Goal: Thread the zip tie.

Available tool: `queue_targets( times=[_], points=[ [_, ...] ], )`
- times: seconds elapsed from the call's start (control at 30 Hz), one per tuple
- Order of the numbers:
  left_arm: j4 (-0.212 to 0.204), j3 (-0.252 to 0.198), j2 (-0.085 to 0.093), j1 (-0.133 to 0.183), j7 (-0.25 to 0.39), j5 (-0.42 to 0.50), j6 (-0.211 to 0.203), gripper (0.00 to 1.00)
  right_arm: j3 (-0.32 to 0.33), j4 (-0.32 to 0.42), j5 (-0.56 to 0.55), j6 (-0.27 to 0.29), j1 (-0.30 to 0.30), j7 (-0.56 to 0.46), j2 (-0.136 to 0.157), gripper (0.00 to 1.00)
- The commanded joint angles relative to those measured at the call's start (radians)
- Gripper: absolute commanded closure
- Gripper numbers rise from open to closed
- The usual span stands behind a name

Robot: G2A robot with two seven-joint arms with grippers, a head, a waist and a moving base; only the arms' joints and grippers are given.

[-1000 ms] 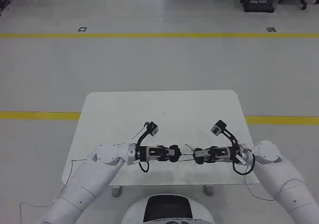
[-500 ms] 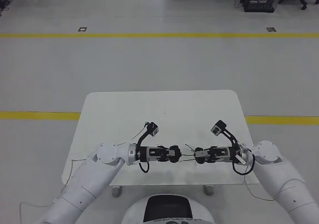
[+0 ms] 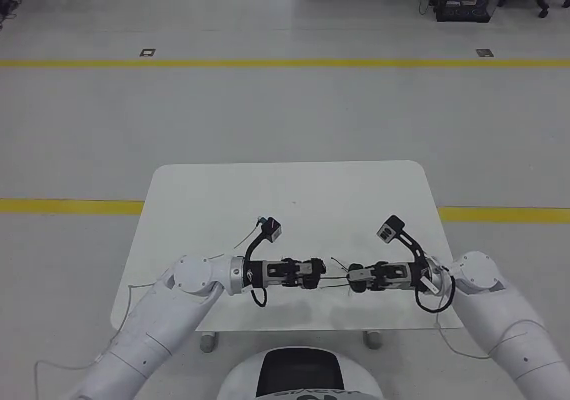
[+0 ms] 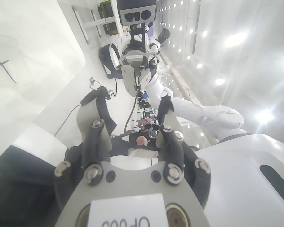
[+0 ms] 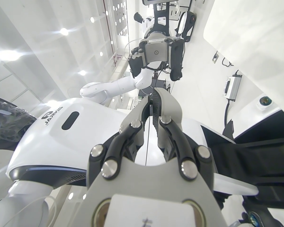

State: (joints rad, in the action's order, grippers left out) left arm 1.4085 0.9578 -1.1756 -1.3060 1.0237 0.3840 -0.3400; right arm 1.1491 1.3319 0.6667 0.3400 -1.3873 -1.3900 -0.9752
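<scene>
Left wrist has turned slightly. Left end effector (image 4: 130, 98) gapes wide, empty. Right end effector (image 5: 153, 94) is pinched on the zip tie (image 5: 146, 142), held above the worktop (image 3: 285, 190) between both.

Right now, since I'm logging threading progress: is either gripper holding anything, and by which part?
The right gripper is shut on the zip tie, pinching its thin strap at the fingertips. The left gripper is open, holding nothing.

The zip tie (image 5: 147, 142) is a hair-thin line, its near end hidden behind the base of the right tool (image 5: 153, 92). From above, at 6 o'clock on the desk (image 3: 285, 200), it is too small to tell whether it is threaded.
</scene>
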Motion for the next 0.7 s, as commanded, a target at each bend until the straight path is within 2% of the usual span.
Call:
queue_targets(
  times=[0.0, 0.23, 0.4, 0.53, 0.67],
  points=[
    [0.0, 0.0, 0.0, 0.0, 0.001, 0.0, 0.0, 0.0, -0.005, 0.0, 0.001, 0.0, -0.001, 0.0, 0.001, 1.0],
    [0.0, 0.0, 0.0, 0.0, 0.001, 0.0, 0.0, 0.0, -0.005, 0.001, 0.0, 0.0, 0.0, 0.0, 0.001, 1.0],
    [0.016, -0.022, -0.002, -0.005, -0.042, 0.003, 0.026, 0.0, -0.006, 0.032, -0.014, 0.0, -0.011, 0.037, -0.002, 1.0],
    [0.008, -0.046, -0.007, 0.009, -0.076, 0.011, 0.057, 0.0, 0.016, 0.048, -0.01, 0.0, -0.021, 0.019, -0.004, 1.0],
    [0.006, -0.057, -0.01, 0.017, -0.092, 0.007, 0.047, 0.0, 0.027, 0.052, -0.007, 0.0, -0.025, 0.004, -0.007, 1.0]
  ],
)
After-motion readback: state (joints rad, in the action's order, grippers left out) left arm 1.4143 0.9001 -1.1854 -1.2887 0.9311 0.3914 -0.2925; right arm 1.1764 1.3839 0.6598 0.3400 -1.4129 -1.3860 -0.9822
